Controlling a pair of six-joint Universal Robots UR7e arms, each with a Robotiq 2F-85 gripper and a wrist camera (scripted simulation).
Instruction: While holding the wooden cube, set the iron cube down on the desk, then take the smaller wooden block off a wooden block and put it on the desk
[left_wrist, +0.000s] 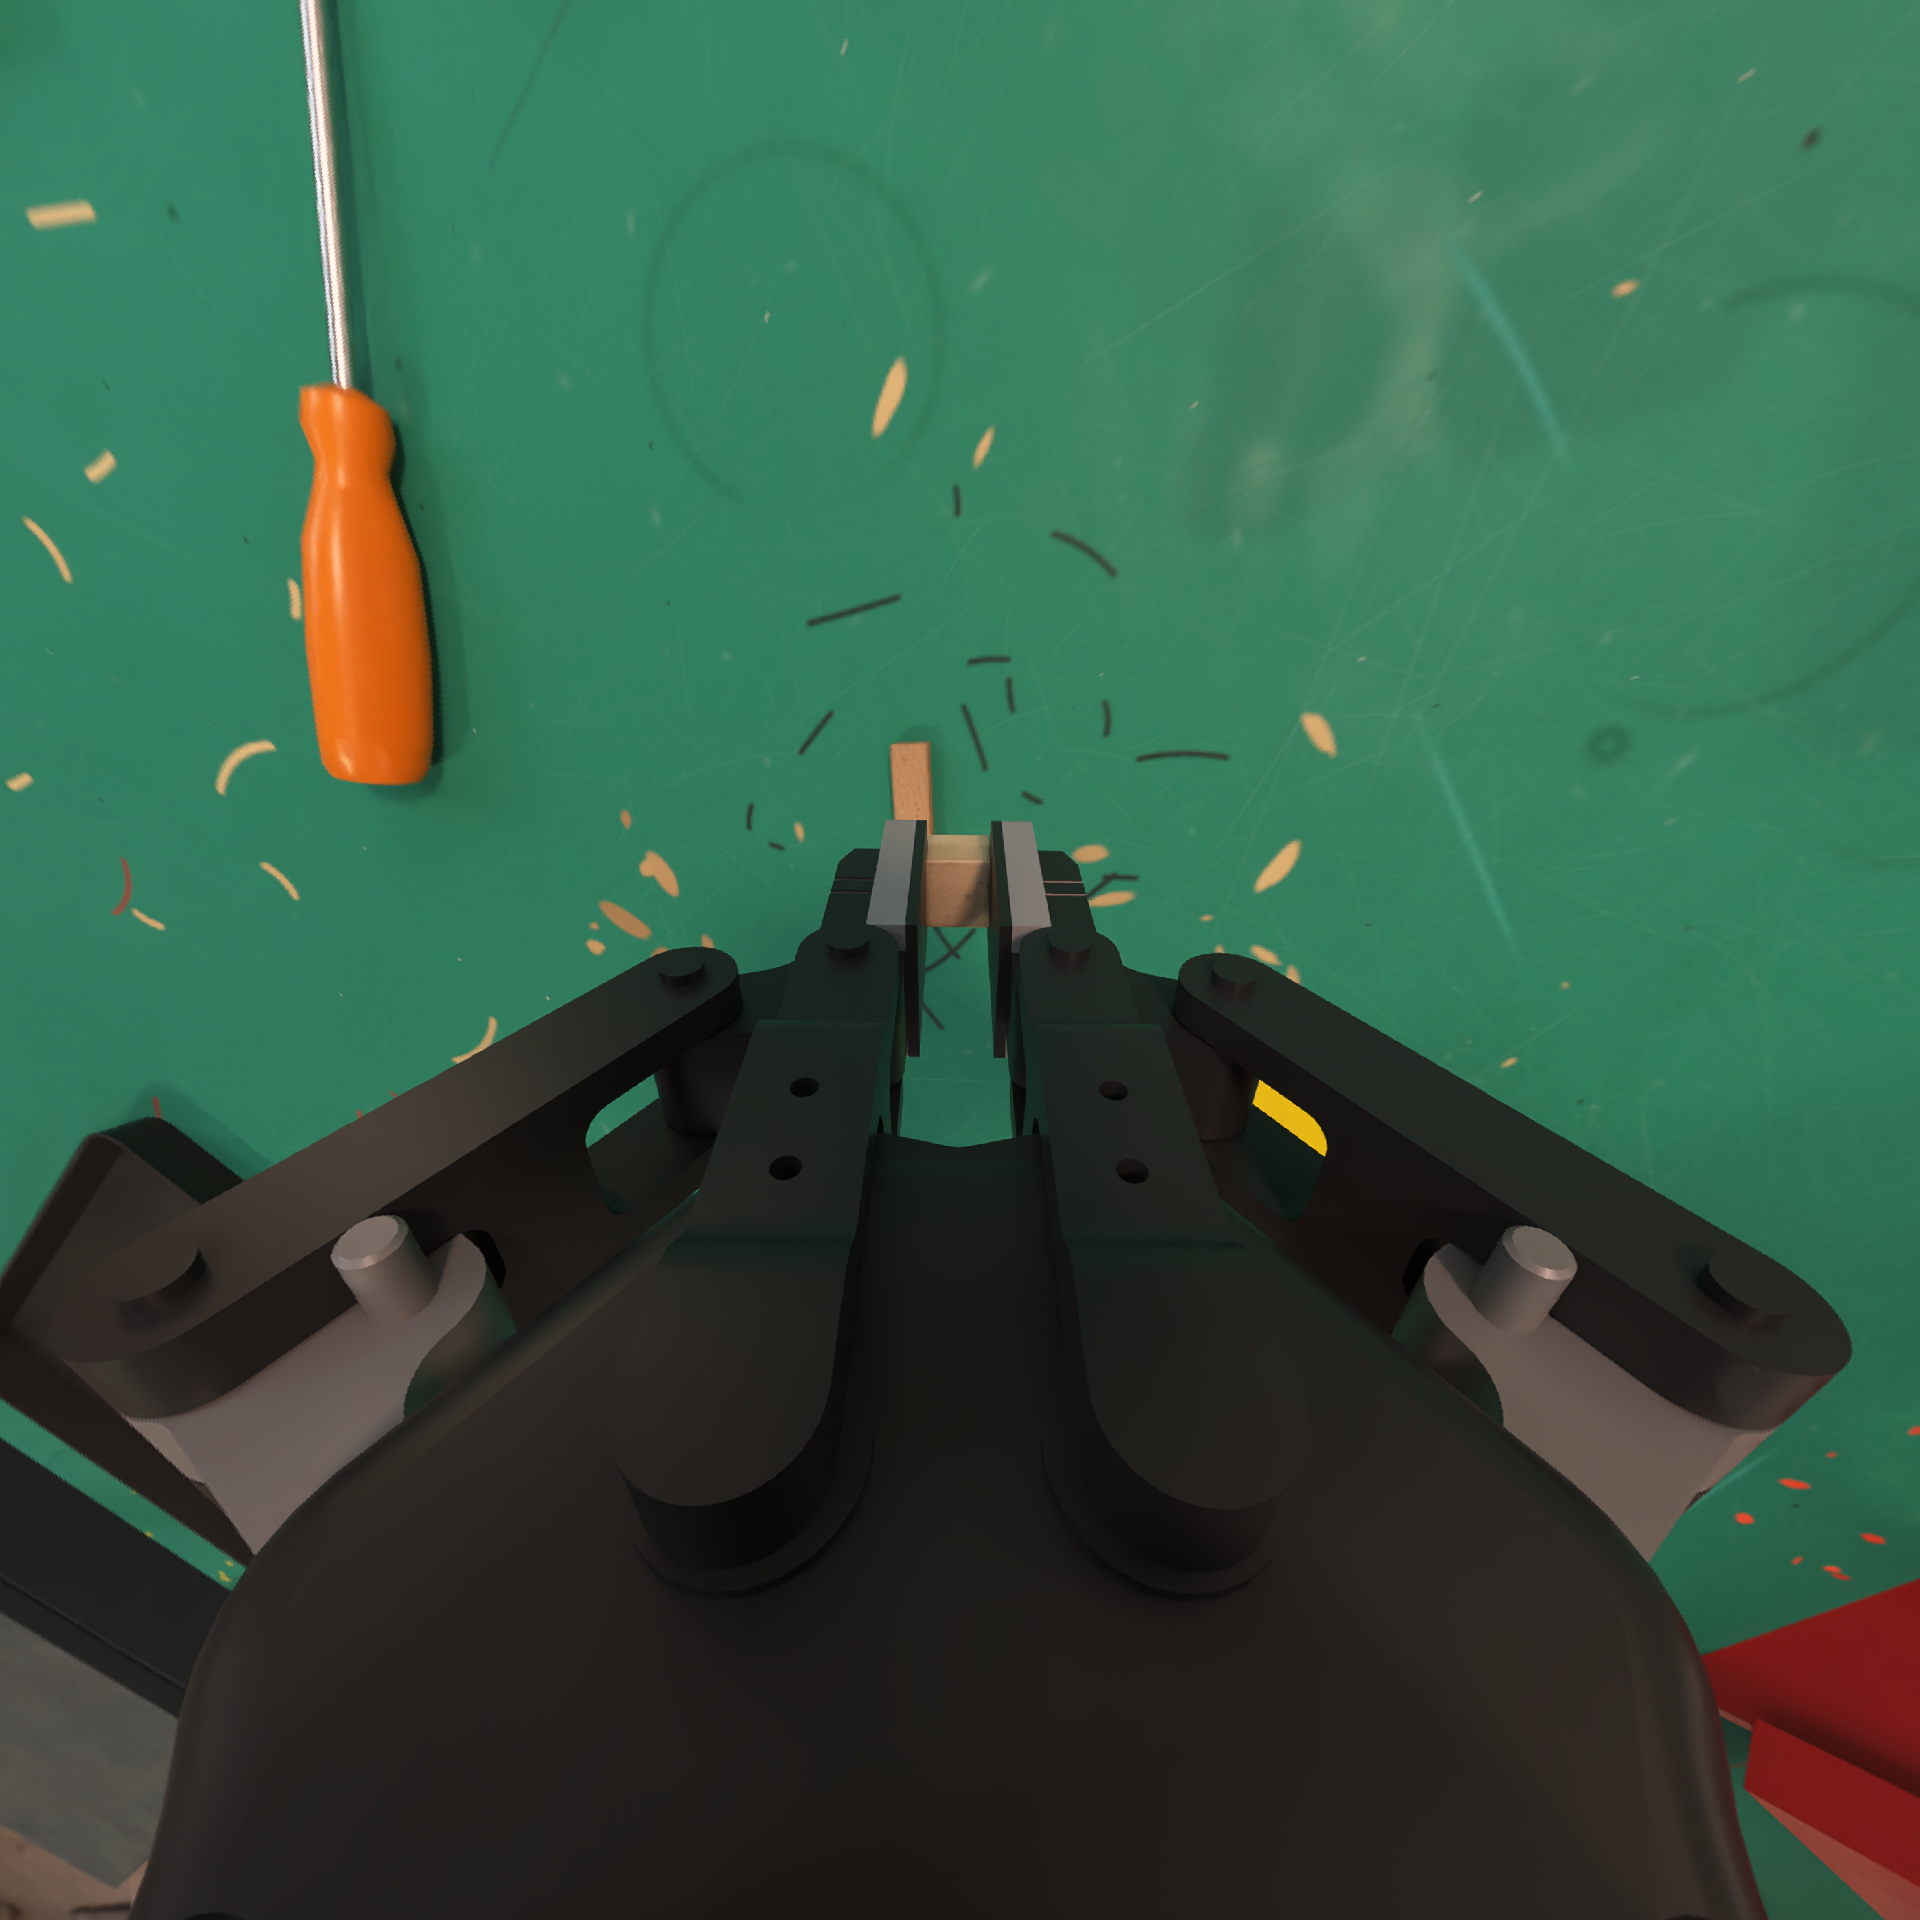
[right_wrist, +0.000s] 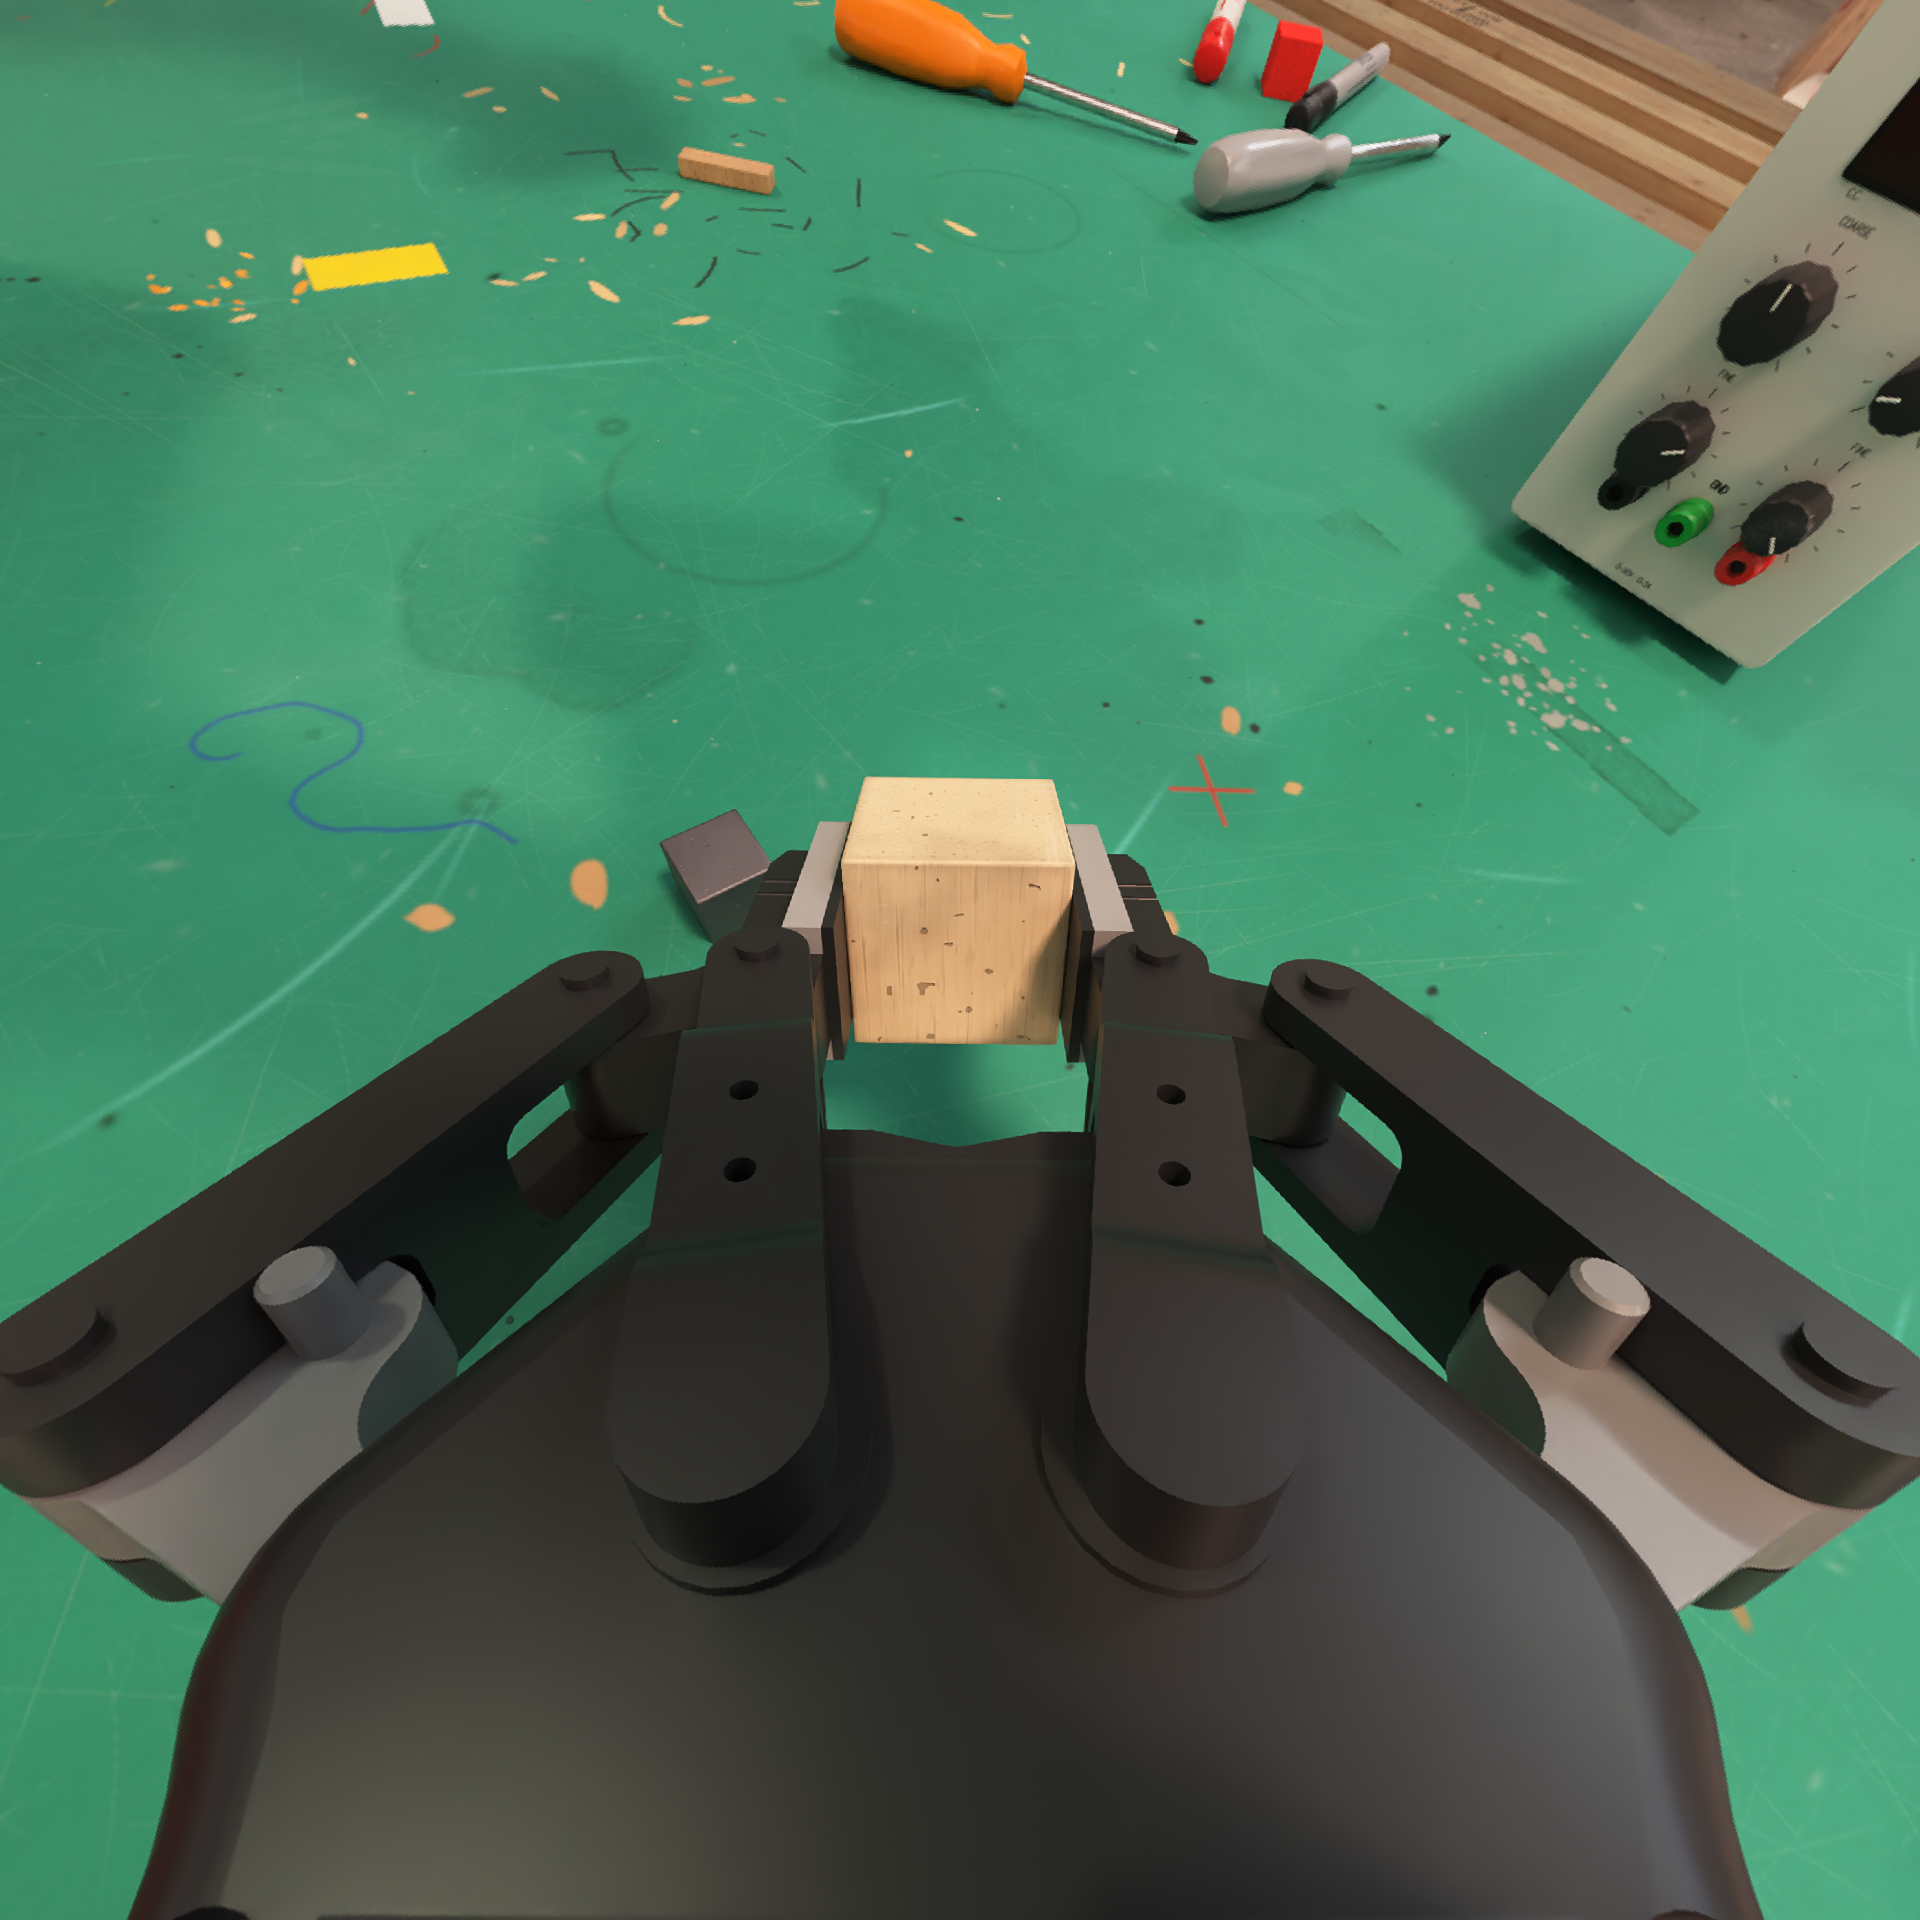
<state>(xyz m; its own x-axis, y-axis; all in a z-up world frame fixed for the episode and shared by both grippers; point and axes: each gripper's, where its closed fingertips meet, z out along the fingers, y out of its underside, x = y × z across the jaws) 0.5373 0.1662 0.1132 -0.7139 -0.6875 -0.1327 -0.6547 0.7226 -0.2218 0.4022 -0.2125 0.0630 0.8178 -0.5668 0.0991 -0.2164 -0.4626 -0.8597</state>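
Note:
My left gripper (left_wrist: 957, 868) is shut on the smaller wooden block (left_wrist: 957, 885) and holds it above the green desk mat (left_wrist: 1351, 520). A longer wooden block (left_wrist: 911, 783) lies flat on the mat just beyond the fingertips; it also shows far off in the right wrist view (right_wrist: 725, 169) with nothing on it. My right gripper (right_wrist: 956, 883) is shut on the pale wooden cube (right_wrist: 956, 935), held above the mat. The dark grey iron cube (right_wrist: 715, 868) rests on the mat just left of my right gripper's left finger, apart from it.
An orange screwdriver (left_wrist: 364, 582) lies left of the wooden block, and shows in the right wrist view (right_wrist: 935, 47). A grey screwdriver (right_wrist: 1268, 166), markers, a red block (right_wrist: 1291, 60) and yellow tape (right_wrist: 374, 265) lie far off. A power supply (right_wrist: 1766, 395) stands at right.

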